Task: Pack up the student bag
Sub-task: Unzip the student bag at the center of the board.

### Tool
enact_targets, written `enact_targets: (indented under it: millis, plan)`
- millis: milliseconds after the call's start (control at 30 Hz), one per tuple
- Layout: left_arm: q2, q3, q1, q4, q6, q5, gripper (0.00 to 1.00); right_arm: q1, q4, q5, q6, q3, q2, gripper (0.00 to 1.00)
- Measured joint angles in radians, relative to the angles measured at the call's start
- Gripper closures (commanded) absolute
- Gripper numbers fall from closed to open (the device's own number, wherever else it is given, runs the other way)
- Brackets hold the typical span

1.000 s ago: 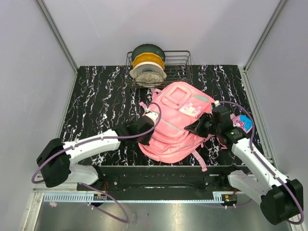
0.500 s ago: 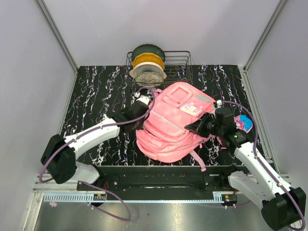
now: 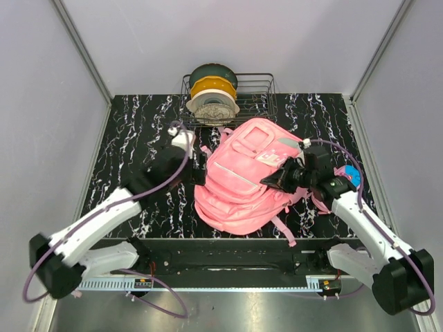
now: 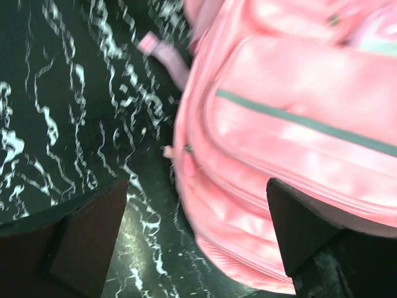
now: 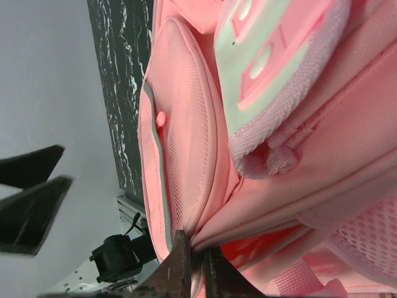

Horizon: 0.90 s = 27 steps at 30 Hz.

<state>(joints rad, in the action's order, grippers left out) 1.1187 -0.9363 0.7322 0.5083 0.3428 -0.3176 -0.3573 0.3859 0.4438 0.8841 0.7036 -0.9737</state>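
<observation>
The student bag is a large pink backpack lying on the black marbled table, front pockets up. My left gripper hovers just off its left side, open and holding nothing. In the left wrist view the two dark fingers stand wide apart, with the student bag partly under the gap of the left gripper. My right gripper is shut on a fold of fabric at the bag's right edge. In the right wrist view the right gripper pinches a seam of the student bag.
A wire basket with stacked dishes stands at the back, just beyond the bag. A small pink pencil case with a blue end lies right of the right arm. Grey walls close in both sides.
My left gripper has let go of the bag's left edge, opened and drawn back to the left and farther away. The bag has settled slightly left. The right gripper keeps its pinch.
</observation>
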Motion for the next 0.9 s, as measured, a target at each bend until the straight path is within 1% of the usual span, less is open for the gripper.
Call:
enact_targets:
  millis: [67,167,233,333,400,500,600,700,833,900]
  plan:
    - [-0.121,0.008,0.000,-0.014,-0.008,0.046,0.01,0.000,0.000,0.031,-0.005,0.036,-0.045,1.00]
    - [-0.222,0.010,0.000,-0.040,-0.013,0.120,0.01,0.000,-0.010,0.064,-0.004,0.085,-0.090,1.00]
    - [-0.238,0.010,0.002,-0.038,0.024,0.129,0.01,0.000,-0.049,0.089,0.011,0.093,-0.099,1.00]
    - [-0.214,0.025,0.000,-0.027,0.119,0.151,0.01,0.000,-0.113,0.119,0.043,0.093,-0.100,1.00]
    - [-0.200,0.075,0.001,-0.047,0.176,0.190,0.01,0.000,-0.152,0.137,0.058,0.093,-0.101,1.00]
    - [-0.200,0.119,0.025,-0.051,0.174,0.238,0.01,0.000,-0.184,0.155,0.062,0.093,-0.102,1.00]
    - [-0.201,0.103,0.084,-0.061,0.090,0.277,0.01,0.000,-0.159,0.160,0.034,0.098,-0.103,1.00]
    - [-0.184,0.043,0.141,-0.064,-0.018,0.311,0.01,0.000,-0.131,0.161,0.013,0.111,-0.111,1.00]
    - [-0.084,-0.085,0.239,-0.073,-0.174,0.320,0.01,0.000,-0.126,0.165,0.009,0.111,-0.117,1.00]
    - [-0.048,-0.105,0.278,-0.084,-0.241,0.322,0.01,0.000,-0.126,0.167,0.009,0.111,-0.118,1.00]
